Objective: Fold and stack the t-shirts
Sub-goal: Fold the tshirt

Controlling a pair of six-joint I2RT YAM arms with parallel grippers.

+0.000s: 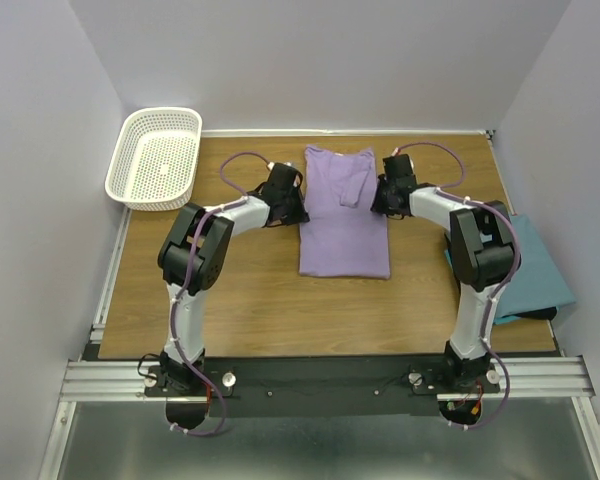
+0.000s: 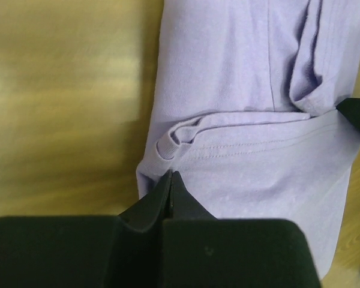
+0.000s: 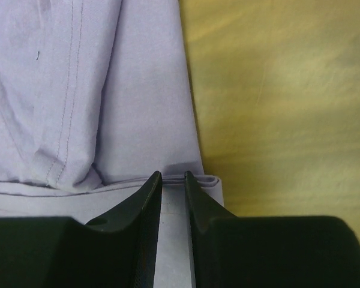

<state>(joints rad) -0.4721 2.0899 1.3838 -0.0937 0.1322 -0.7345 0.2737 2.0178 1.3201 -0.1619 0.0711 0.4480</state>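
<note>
The lavender-purple t-shirt [image 1: 345, 215] lies folded into a long strip at the table's middle back, one sleeve turned in on top. My left gripper [image 1: 298, 208] is at its left edge, jaws closed on a puckered fold of the cloth [image 2: 180, 135]; its tips [image 2: 171, 175] meet at the hem. My right gripper [image 1: 381, 203] is at the right edge, its jaws [image 3: 173, 175] narrowly apart with the folded lavender edge [image 3: 204, 180] between them. The teal t-shirt [image 1: 540, 275] lies at the table's right edge, partly under my right arm.
A white mesh basket [image 1: 120, 172] stands at the back left, overhanging the table corner. The wooden table [image 1: 260, 300] is walled in by grey panels on three sides. My right arm's elbow [image 1: 480, 245] hangs over the teal shirt.
</note>
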